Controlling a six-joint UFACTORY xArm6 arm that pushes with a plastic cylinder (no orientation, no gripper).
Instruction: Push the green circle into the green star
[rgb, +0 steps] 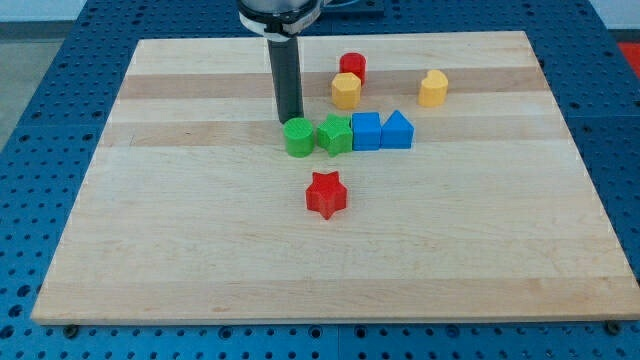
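The green circle (298, 137) sits near the board's middle, touching or almost touching the green star (335, 134) on its right. My tip (290, 120) is just above the green circle's upper left edge, at its back side in the view. The dark rod rises straight up from there to the view's top.
A blue cube (367, 131) and a blue block with a pointed top (397, 130) line up right of the green star. A red cylinder (352, 68), a yellow block (346, 90) and another yellow block (433, 88) lie above. A red star (326, 194) lies below. The wooden board (150, 250) rests on a blue pegboard.
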